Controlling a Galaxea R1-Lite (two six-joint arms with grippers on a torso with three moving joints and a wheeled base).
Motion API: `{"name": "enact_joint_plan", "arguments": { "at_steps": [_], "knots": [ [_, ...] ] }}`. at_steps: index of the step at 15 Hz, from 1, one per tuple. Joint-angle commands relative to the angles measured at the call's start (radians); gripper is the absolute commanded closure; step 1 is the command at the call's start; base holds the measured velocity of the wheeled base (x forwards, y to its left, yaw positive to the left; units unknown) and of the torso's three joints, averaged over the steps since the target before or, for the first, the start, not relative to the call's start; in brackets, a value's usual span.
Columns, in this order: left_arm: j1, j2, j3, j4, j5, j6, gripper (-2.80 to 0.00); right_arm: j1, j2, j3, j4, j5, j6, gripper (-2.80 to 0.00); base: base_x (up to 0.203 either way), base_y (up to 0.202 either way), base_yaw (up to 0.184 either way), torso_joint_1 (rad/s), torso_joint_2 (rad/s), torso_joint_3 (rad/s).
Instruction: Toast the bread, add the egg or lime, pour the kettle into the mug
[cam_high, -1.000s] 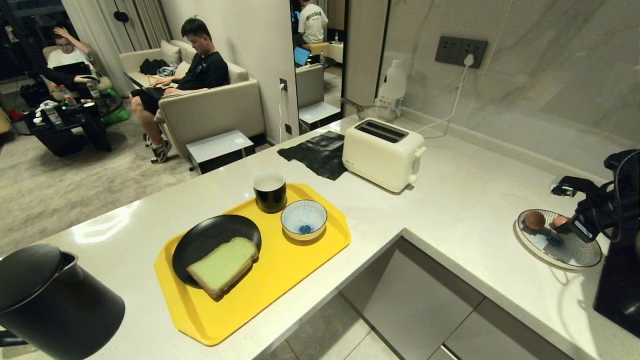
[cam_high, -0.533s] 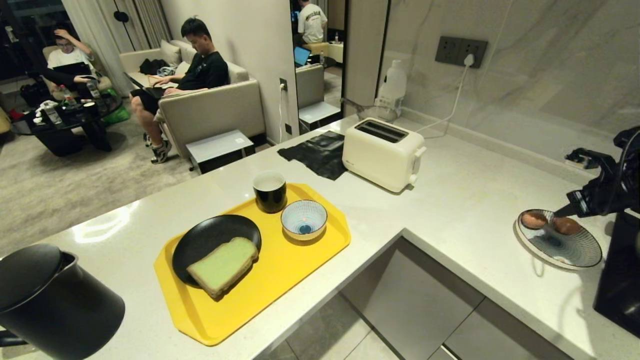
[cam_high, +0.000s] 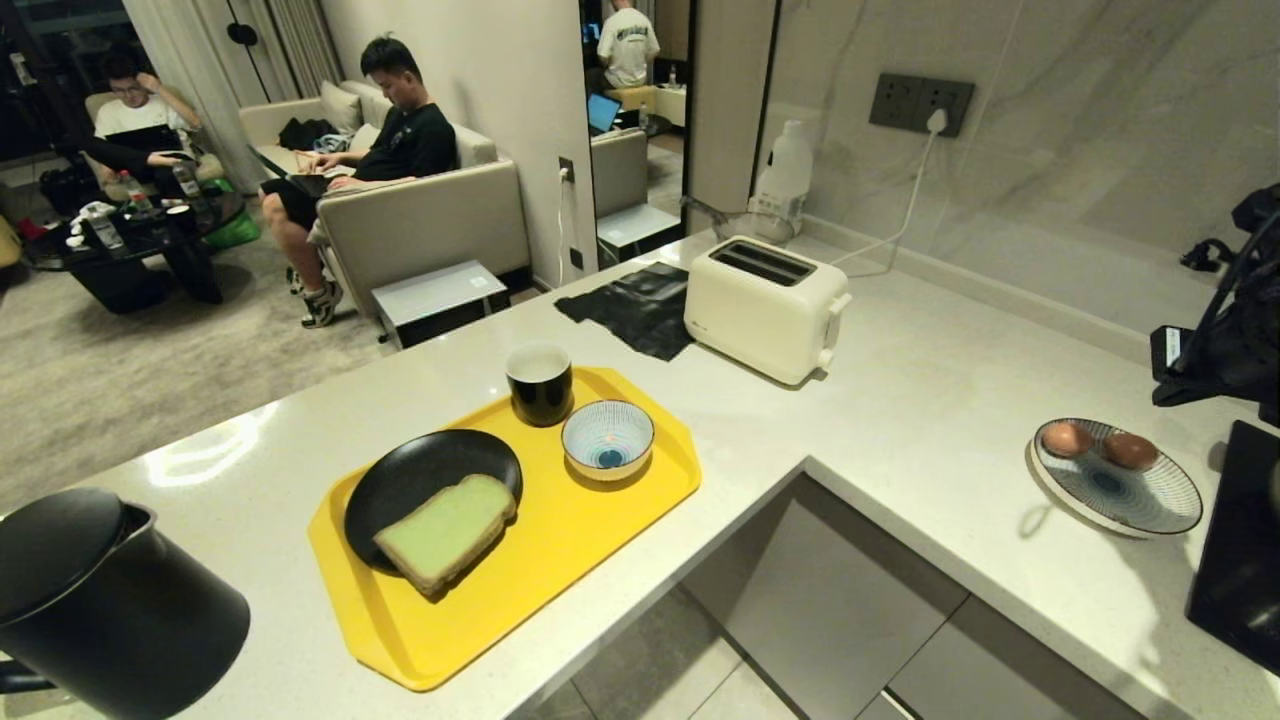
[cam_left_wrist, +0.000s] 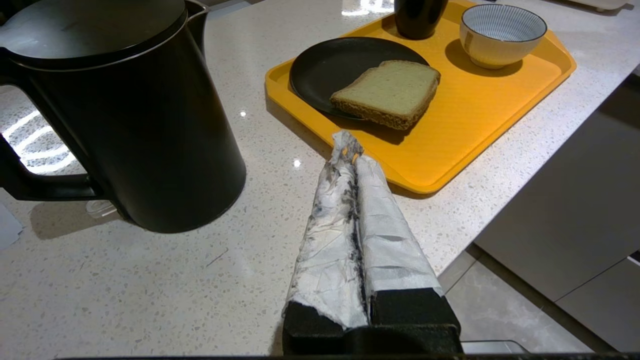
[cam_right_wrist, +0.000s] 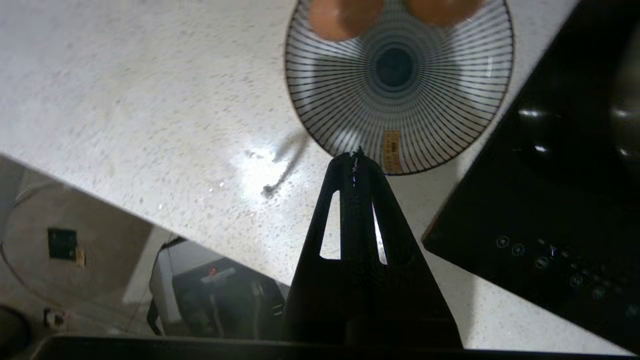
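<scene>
The right gripper (cam_right_wrist: 356, 156) is pressed together, empty, above the striped plate (cam_right_wrist: 350, 105) on the counter (cam_right_wrist: 125, 75). An unreadable orange label (cam_right_wrist: 391, 145) is seen on that plate. The left gripper (cam_left_wrist: 348, 150) is closed beside the kettle (cam_left_wrist: 135, 125).

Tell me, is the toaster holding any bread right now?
No. The toaster's slots look dark and empty; the bread lies on the black plate.

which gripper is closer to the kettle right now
Left. The left gripper hangs shut just beside the kettle; the right gripper is above the striped plate of eggs.
</scene>
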Motion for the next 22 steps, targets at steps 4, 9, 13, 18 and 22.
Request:
{"name": "enact_joint_plan", "arguments": {
  "at_steps": [4,9,13,18,22],
  "knots": [
    [0.000,-0.003,0.000,0.000,0.000,0.000,0.00,0.016,0.002,0.161,-0.019,-0.142,0.099,0.00,0.000,0.000,0.000,0.000,0.00,0.000],
    [0.000,-0.003,0.000,0.000,0.000,0.000,0.00,0.032,-0.023,0.209,-0.087,-0.102,0.215,-2.80,0.000,0.000,0.000,0.000,0.00,0.000],
    [0.000,-0.003,0.000,0.000,0.000,0.000,0.00,0.037,0.049,0.111,-0.089,-0.057,0.327,-2.80,0.000,0.000,0.000,0.000,0.00,0.000],
    [0.000,-0.003,-0.001,0.000,0.000,0.000,0.00,0.098,0.191,0.008,-0.091,-0.170,0.563,-2.80,0.000,0.000,0.000,0.000,0.00,0.000],
    [0.000,-0.003,0.000,0.000,0.000,0.000,0.00,0.113,0.246,-0.051,-0.093,-0.242,0.619,-2.80,0.000,0.000,0.000,0.000,0.00,0.000]
  ]
}}
